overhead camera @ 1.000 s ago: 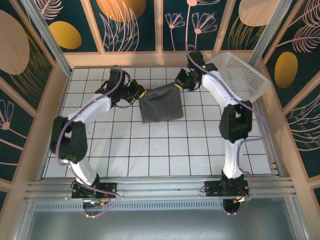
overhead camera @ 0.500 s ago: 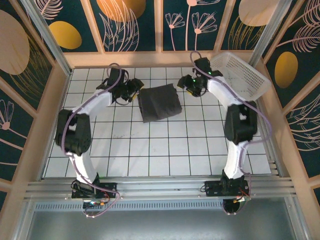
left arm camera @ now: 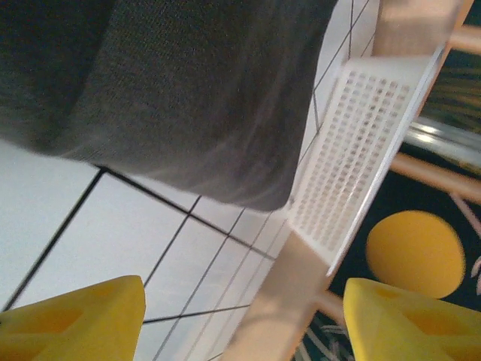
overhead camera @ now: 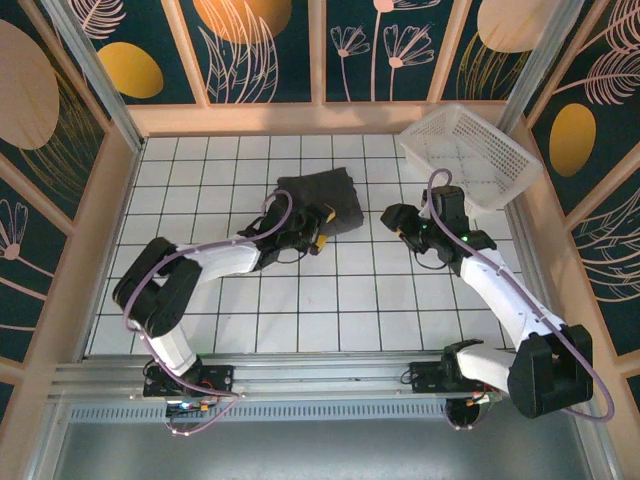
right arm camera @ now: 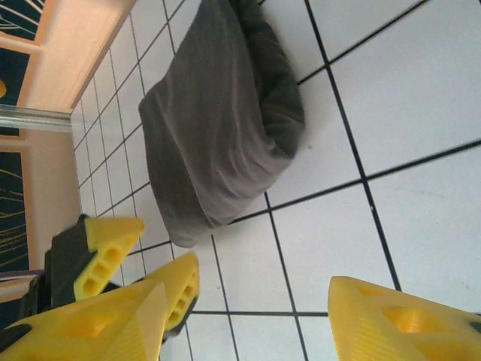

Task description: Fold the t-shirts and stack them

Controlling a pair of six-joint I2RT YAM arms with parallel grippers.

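One dark t-shirt (overhead camera: 322, 203) is left lying as a folded packet on the far middle of the tiled table (overhead camera: 300, 300), to the left of the white basket (overhead camera: 465, 150) and apart from it. A second ago its far corners were held between the two arms, and half a second ago it had been let go. Now both arms are drawn back toward the near side.

The left end effector (overhead camera: 318, 240) is seen just beside the packet's near edge, spread wide with nothing pinched. The right end effector (overhead camera: 397, 217) is placed to the shirt's right, apart from the cloth, and is likewise spread and empty. The release is judged to mark this fold as finished, with stacking or a fresh garment to be taken up next.

From overhead, the packet's rough square outline and its place relative to the basket are given, but little of its thickness. From the right wrist camera, a rounded, doubled edge is shown, and the left end effector is caught beside the packet's corner. From the left wrist camera, the knit is seen close, with the basket's lattice wall beyond.
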